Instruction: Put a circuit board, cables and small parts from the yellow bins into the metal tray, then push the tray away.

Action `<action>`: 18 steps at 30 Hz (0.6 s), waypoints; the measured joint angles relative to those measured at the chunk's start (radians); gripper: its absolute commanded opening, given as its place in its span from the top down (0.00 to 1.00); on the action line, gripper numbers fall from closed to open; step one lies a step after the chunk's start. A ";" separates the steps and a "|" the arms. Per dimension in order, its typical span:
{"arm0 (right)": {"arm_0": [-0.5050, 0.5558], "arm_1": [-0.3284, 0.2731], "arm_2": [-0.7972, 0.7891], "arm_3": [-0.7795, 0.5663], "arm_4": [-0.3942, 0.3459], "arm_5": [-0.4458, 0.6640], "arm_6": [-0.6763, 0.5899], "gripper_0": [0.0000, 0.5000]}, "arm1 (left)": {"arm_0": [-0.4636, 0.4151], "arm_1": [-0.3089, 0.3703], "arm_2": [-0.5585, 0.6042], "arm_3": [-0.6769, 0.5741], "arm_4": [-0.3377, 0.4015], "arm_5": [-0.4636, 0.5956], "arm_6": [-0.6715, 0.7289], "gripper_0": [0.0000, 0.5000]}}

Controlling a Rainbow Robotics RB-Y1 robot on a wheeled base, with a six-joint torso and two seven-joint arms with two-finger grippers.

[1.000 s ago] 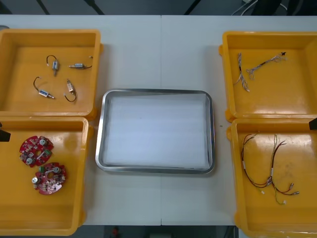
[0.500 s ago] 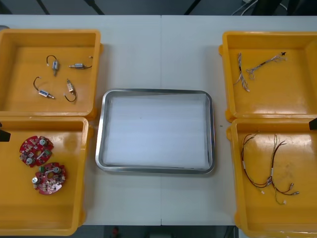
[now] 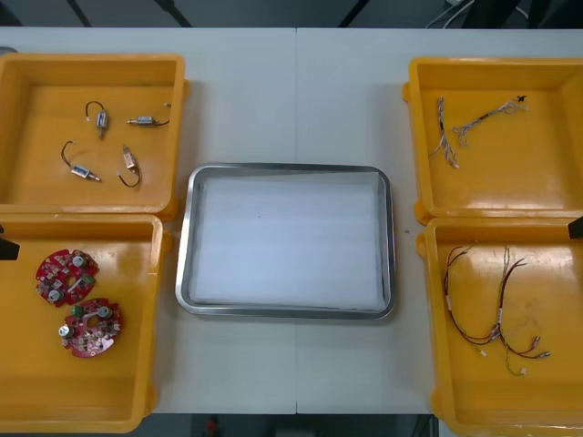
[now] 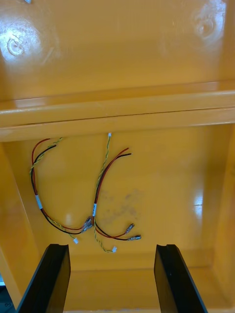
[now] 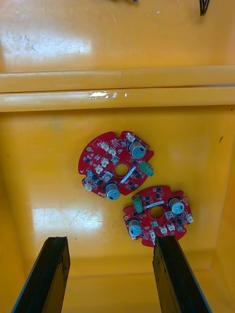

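The metal tray [image 3: 182,273], white inside, lies in the middle of the table between the yellow bins. Two round red circuit boards [image 3: 66,276] [image 3: 91,327] lie in the near left bin; my left gripper [image 5: 108,274] hangs open above them, and both boards [image 5: 116,165] [image 5: 156,214] sit just beyond its fingertips. Red and yellow cables [image 3: 496,309] lie in the near right bin; my right gripper [image 4: 111,274] is open above them, the cables [image 4: 98,205] just past its fingers. Only a dark tip of each arm [image 3: 7,246] [image 3: 576,228] reaches into the front view's side edges.
Several small metal parts [image 3: 109,141] lie in the far left bin [image 3: 173,109]. Thin twisted cables [image 3: 465,132] lie in the far right bin [image 3: 414,118]. Bare table runs in front of and behind the tray.
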 measured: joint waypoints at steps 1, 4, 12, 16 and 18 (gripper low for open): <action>0.000 0.000 0.000 0.000 0.000 0.000 0.000 0.00 | 0.000 0.000 0.000 0.000 0.000 0.000 0.000 0.00; 0.000 0.000 0.000 0.000 0.000 0.000 0.000 0.00 | 0.000 0.000 0.000 0.000 0.000 0.000 0.000 0.00; 0.000 0.000 0.000 0.000 0.000 0.000 0.000 0.00 | 0.000 0.000 0.000 0.000 0.000 0.000 0.000 0.00; 0.000 0.000 0.000 0.000 0.000 0.000 0.000 0.00 | 0.000 0.000 0.000 0.000 0.000 0.000 0.000 0.00; 0.000 0.000 0.000 0.000 0.000 0.000 0.000 0.00 | 0.000 0.000 0.000 0.000 0.000 0.000 0.000 0.00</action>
